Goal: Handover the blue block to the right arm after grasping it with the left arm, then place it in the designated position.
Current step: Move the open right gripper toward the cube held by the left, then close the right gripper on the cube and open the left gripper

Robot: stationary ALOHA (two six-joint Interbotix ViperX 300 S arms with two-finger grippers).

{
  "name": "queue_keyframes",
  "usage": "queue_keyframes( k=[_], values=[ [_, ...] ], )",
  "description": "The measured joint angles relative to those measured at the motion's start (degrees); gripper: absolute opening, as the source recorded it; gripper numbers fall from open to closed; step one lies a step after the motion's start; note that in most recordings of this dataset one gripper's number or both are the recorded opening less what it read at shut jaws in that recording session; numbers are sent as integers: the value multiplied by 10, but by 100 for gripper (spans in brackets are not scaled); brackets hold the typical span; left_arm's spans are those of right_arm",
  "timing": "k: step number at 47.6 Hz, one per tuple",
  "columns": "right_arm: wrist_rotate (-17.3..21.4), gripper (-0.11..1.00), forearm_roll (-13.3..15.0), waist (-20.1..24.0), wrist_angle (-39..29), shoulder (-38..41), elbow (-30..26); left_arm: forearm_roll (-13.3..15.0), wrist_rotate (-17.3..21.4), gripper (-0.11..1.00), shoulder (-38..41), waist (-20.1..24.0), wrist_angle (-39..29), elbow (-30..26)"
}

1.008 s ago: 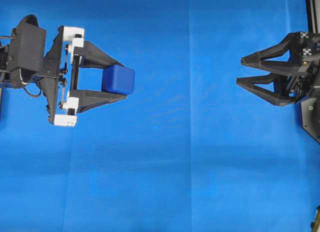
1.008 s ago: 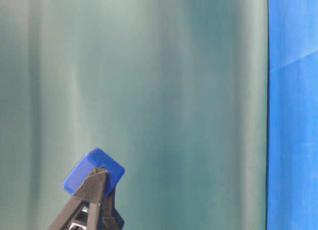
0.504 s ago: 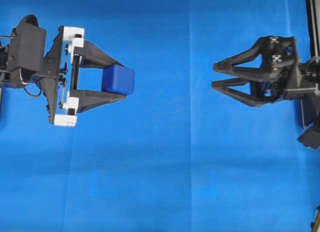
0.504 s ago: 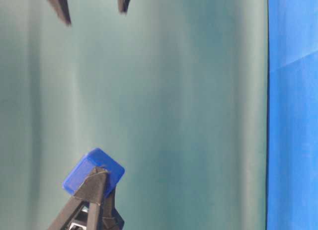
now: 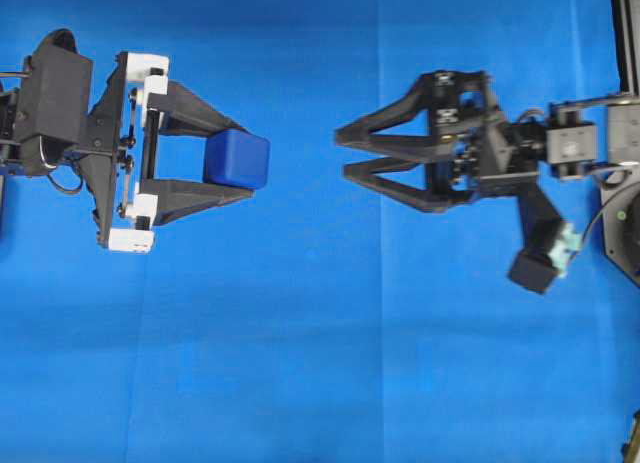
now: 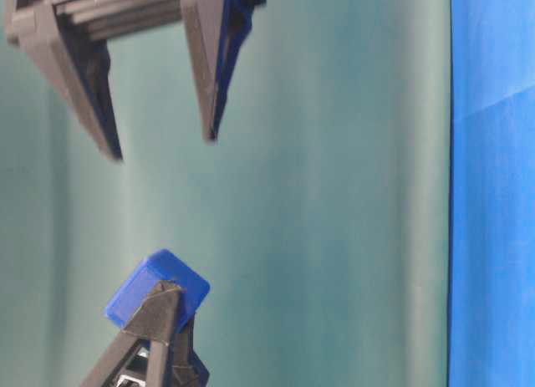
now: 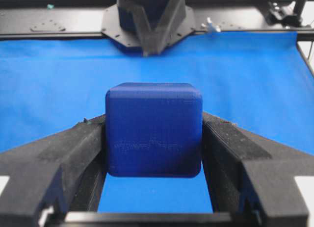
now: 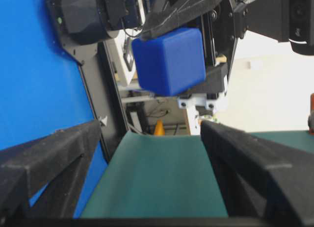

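Above the blue cloth [image 5: 320,363], here's what you've got, all placed against the blue block [image 5: 237,160]:

block: you see it pinched near the tips of the left gripper [image 5: 235,158], clear of the cloth. In the left wrist view it sits square between the two fingers [image 7: 59,163], a faint embossed mark on the face toward the camera.

left gripper: clamped on the block, one finger on each opposite side. White finger-base blocks [image 5: 140,68] sit behind the block, away from the other arm. In the table-level view the block [image 6: 157,288] caps the finger tips, tilted corner-up.

right gripper: you see the right gripper [image 5: 340,153] with its jaws spread wide and nothing between them. Its tips point at the block, near it but not touching; bare cloth shows between them in the overhead view. In the table-level view both tips [image 6: 209,128] hang above the block with a clear gap.

right wrist view: the block [image 8: 169,60] sits ahead of the two spread fingers [image 8: 49,153], outside the gap between them, with the left gripper's frame behind it.

alignment: in the overhead view the two grippers face each other tip to tip, the block on the left gripper's side. You can see the right gripper rolled about its axis relative to the left one.
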State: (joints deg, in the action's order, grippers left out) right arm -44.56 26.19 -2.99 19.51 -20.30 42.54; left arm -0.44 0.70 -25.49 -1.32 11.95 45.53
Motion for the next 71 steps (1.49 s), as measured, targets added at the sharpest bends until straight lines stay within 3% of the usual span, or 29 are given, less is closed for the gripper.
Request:
queue_keyframes(
  k=[33,59,64,71],
  values=[
    [-1,95,15,11,11,141,-142,1,0,49,0,0,-2,0],
    [1,94,24,14,-2,153,-157,1,-1,49,0,0,-2,-1],
    [6,84,13,17,-9,154,-162,1,-2,49,-1,0,-2,0],
    [3,48,13,20,-36,155,-169,1,-18,49,-1,0,-2,0]
  ],
)
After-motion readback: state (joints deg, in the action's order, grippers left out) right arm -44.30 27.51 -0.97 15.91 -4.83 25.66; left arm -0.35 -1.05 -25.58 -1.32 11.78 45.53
